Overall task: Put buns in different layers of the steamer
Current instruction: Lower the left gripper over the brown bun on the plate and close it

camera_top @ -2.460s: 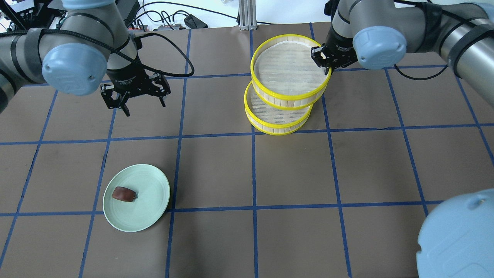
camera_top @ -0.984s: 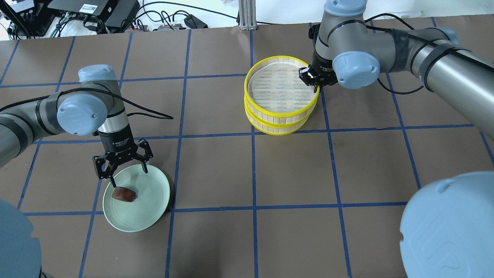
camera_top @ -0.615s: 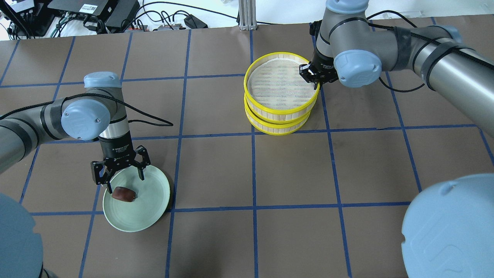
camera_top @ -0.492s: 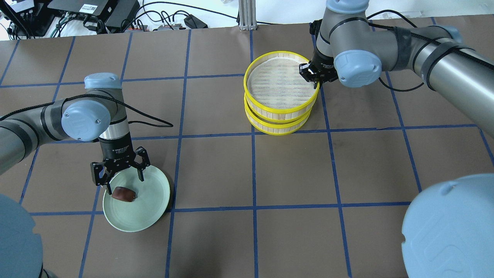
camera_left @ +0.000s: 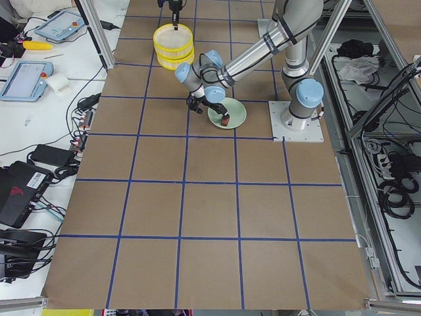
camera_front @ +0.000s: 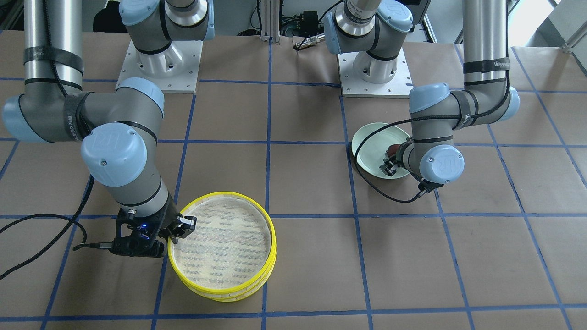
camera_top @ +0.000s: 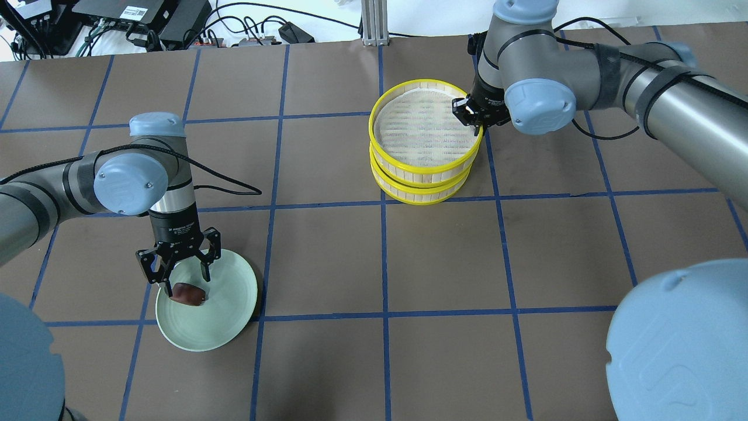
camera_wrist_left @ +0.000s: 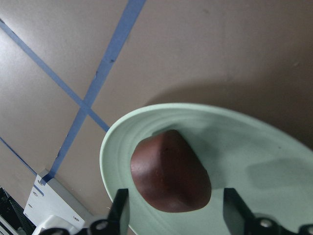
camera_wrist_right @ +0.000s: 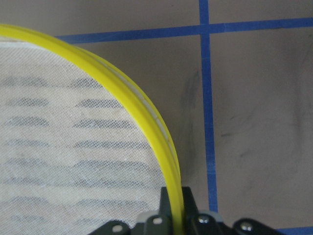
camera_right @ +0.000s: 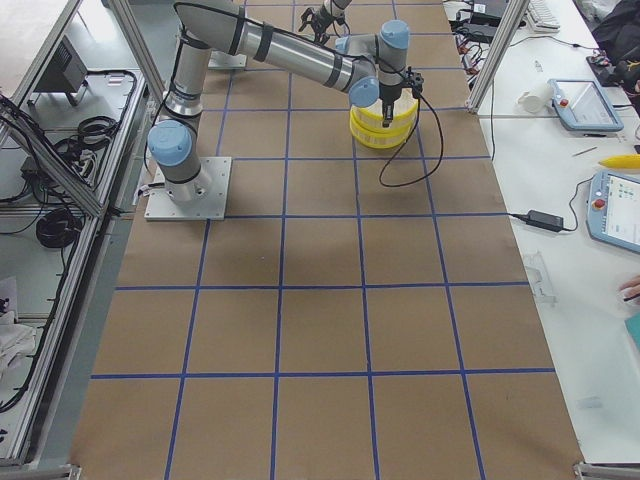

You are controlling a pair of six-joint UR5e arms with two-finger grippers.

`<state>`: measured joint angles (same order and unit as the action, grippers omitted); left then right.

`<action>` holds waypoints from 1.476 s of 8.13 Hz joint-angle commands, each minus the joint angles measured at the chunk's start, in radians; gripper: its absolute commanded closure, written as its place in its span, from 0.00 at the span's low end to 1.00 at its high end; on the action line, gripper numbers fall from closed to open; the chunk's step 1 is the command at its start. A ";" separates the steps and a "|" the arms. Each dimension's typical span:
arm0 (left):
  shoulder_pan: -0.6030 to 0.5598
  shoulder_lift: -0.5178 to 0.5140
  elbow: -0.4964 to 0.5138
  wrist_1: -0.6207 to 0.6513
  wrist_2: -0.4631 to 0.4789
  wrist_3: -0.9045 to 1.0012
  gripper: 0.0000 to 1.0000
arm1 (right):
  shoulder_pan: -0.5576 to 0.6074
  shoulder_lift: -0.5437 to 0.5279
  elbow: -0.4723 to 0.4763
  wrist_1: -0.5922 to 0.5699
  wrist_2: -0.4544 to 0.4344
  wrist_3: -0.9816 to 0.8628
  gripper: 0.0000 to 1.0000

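Observation:
The dark reddish-brown bun (camera_top: 187, 293) lies on the pale green plate (camera_top: 228, 316). My left gripper (camera_top: 186, 285) is open, low over it, one finger on each side; the left wrist view shows the bun (camera_wrist_left: 171, 178) between the fingers (camera_wrist_left: 120, 210). The steamer's upper tray (camera_top: 426, 171) sits stacked on the lower tray (camera_top: 423, 196). My right gripper (camera_top: 474, 118) is shut on the upper tray's yellow rim (camera_wrist_right: 146, 117) at its right side. The cream-white bun is out of view.
The table is brown paper with a blue tape grid. Cables and electronics (camera_top: 146, 17) lie beyond the far edge. The arm bases (camera_front: 376, 68) stand at the robot's side of the table.
My left gripper has come down and nearer to the brown bun, fingers now either side of it. The upper tray, lifted and offset 2.5 s ago, now rests on the lower one.

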<state>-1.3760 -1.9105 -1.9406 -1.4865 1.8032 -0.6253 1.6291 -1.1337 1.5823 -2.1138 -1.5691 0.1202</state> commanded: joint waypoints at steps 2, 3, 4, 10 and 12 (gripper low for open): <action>0.000 -0.001 0.002 0.000 0.027 0.001 0.39 | 0.000 0.003 0.001 -0.002 0.001 -0.002 1.00; 0.000 -0.002 0.002 -0.001 0.027 0.001 0.39 | 0.000 0.003 0.007 -0.002 0.001 -0.002 1.00; 0.000 -0.007 0.003 0.000 0.027 0.001 0.39 | 0.000 0.003 0.008 -0.002 0.001 -0.002 0.98; 0.002 -0.025 0.008 0.028 0.027 -0.001 0.94 | 0.000 0.003 0.013 -0.017 0.038 0.001 0.93; 0.000 -0.025 0.037 0.028 -0.020 0.001 1.00 | 0.000 0.005 0.013 -0.017 0.023 -0.002 0.87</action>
<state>-1.3746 -1.9355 -1.9272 -1.4613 1.8177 -0.6252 1.6291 -1.1297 1.5952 -2.1293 -1.5359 0.1198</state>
